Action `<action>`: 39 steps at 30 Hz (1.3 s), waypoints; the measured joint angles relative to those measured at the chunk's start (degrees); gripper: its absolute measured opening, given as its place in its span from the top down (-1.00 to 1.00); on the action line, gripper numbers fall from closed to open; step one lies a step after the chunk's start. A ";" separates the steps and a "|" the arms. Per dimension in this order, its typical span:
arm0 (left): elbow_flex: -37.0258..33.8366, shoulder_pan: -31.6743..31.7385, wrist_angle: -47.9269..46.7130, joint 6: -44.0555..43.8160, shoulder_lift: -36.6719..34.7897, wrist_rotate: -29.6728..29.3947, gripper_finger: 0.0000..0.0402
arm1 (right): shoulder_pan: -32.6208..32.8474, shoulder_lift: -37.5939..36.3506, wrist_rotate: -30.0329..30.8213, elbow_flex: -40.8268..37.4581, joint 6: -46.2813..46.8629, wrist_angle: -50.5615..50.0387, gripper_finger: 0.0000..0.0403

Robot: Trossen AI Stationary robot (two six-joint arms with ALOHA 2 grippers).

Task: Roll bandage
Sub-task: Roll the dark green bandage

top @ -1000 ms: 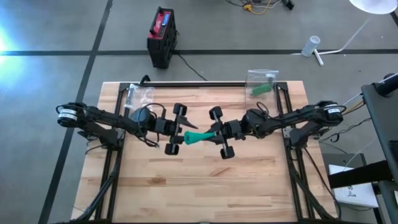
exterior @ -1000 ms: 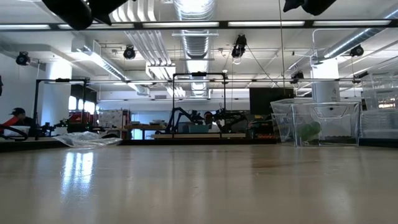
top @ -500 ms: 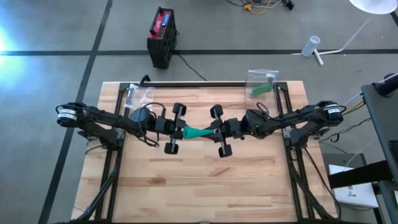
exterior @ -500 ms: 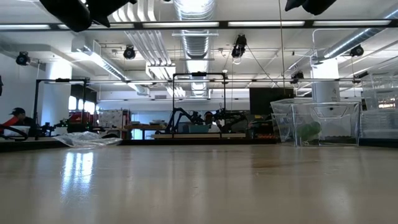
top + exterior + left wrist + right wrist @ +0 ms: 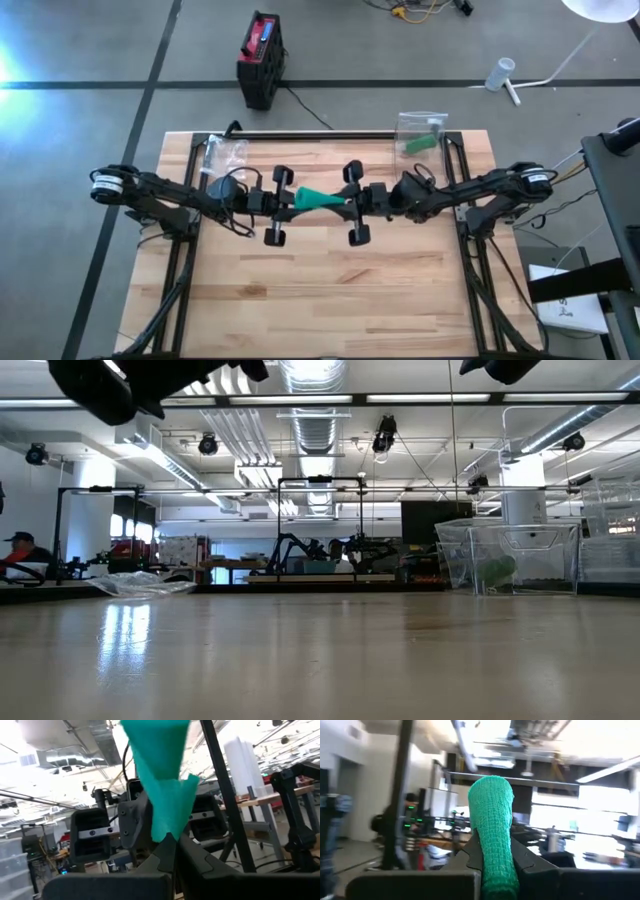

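A green bandage point(image 5: 315, 198) hangs in the air over the middle of the table point(image 5: 320, 300), stretched between my two grippers. My left gripper point(image 5: 293, 199) is shut on its loose flat end. My right gripper point(image 5: 347, 201) is shut on its rolled part. The left wrist view shows the strip point(image 5: 162, 780) twisted once as it runs away from my left gripper point(image 5: 169, 845) toward the other arm. The right wrist view shows the roll point(image 5: 491, 805) sticking out past the tips of my right gripper point(image 5: 492, 855). My left gripper pinches the tip of the bandage's loose end point(image 5: 167, 830) between its two fingertips. It comes from the table's left, about level and tipped a little upward. The strip runs on to the roll, twisted and clear of the table. My right gripper holds the rolled part point(image 5: 493, 840) pinched between its two fingers point(image 5: 470, 855). It comes from the table's right, roughly level. The roll lies along the fingers and juts out beyond their tips, clear of the table.
A clear bag with a green item point(image 5: 420, 135) stands at the table's far right. A crumpled plastic bag point(image 5: 222, 152) lies at the far left. A black bar point(image 5: 310, 134) runs along the far edge. The table's near half is bare wood.
My left gripper has shut on the bandage's loose end and sunk a little. My right gripper has turned at the wrist. The bandage, which slanted toward the near edge from the right gripper, now spans level between both grippers.
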 joint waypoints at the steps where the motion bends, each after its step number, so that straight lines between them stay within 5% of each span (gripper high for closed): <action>1: -0.17 -0.02 0.35 -0.02 0.01 -0.13 1.00 | 0.02 -0.06 1.68 0.00 -0.65 -0.26 0.89; 7: -0.50 -0.16 0.58 -0.18 -1.14 -0.21 1.00 | 0.04 -0.22 8.82 0.01 -4.47 -4.94 0.89; 22: -0.37 -0.25 0.40 -2.84 -1.92 -3.80 0.97 | 0.01 0.00 10.25 0.09 -9.71 -7.44 0.90; 39: -0.34 0.09 0.53 -13.02 -1.95 -9.21 0.07 | 0.04 0.00 15.25 0.15 -22.22 -10.94 0.88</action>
